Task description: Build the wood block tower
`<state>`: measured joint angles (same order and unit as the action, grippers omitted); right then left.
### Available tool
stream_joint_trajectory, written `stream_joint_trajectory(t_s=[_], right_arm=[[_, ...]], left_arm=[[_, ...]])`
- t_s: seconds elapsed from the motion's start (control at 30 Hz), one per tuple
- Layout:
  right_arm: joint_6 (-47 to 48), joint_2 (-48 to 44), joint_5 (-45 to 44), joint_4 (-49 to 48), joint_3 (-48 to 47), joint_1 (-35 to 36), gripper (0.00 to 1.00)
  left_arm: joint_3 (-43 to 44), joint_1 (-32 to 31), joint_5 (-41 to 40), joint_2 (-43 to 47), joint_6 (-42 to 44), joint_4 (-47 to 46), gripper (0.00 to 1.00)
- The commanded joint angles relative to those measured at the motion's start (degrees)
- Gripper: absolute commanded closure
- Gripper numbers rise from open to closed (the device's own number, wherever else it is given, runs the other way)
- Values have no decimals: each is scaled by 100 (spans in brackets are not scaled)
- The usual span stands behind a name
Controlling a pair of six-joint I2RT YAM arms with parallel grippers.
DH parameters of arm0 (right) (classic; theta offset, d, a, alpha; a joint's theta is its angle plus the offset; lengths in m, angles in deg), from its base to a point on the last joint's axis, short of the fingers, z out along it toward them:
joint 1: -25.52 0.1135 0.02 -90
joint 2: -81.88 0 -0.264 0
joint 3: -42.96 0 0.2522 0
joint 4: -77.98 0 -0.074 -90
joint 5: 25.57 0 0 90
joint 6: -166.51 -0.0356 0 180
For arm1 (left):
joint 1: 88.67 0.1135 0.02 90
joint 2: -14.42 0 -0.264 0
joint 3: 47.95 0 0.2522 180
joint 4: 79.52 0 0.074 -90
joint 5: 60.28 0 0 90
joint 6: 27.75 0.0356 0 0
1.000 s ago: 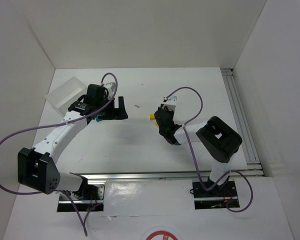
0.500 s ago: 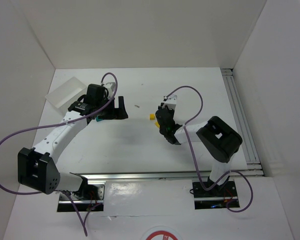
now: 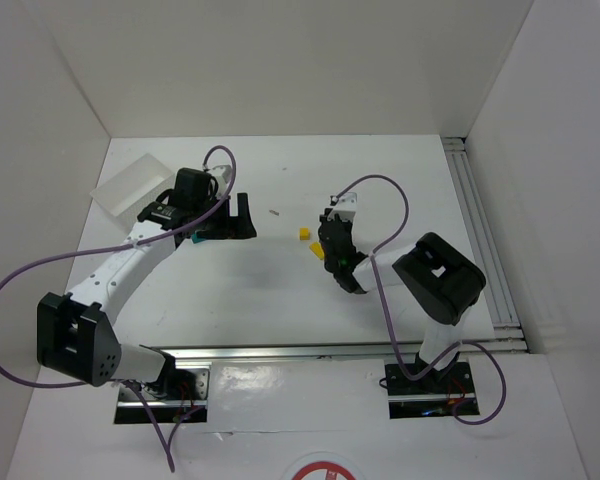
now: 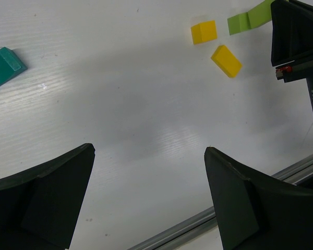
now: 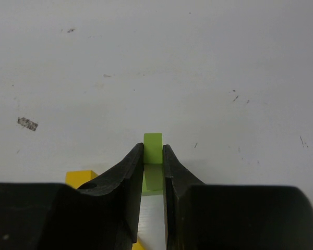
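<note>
Pillar work, by my read: the green block wants setting down upright and square, close enough to a yellow piece for the arch to bridge both. Then the fingers should part slowly and lift straight up, so nothing tips.

Upper left in the overhead view, the tray is out of play. At the left edge of the left wrist view the teal arch lies untouched. The left gripper hangs over bare table, jaws spread wide and empty. Upper right of that view, a yellow cube and a yellow block lie close together. Just right of them, the right gripper is clamped on the green block, which pokes out past the tips. I can't tell if it's clear of the table.
</note>
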<state>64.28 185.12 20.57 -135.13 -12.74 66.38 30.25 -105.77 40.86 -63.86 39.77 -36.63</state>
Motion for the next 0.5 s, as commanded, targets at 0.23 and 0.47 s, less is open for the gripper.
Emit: stream_joint_trajectory(t_s=[0.23,0.47], right_arm=[[10,-190,-27,-806,317,-34,99],[10,-190,26,-947,379,-34,99]], left_arm=[[42,23,-24,-65,86,-126,0],[-11,23,-24,-65,86,-126,0]])
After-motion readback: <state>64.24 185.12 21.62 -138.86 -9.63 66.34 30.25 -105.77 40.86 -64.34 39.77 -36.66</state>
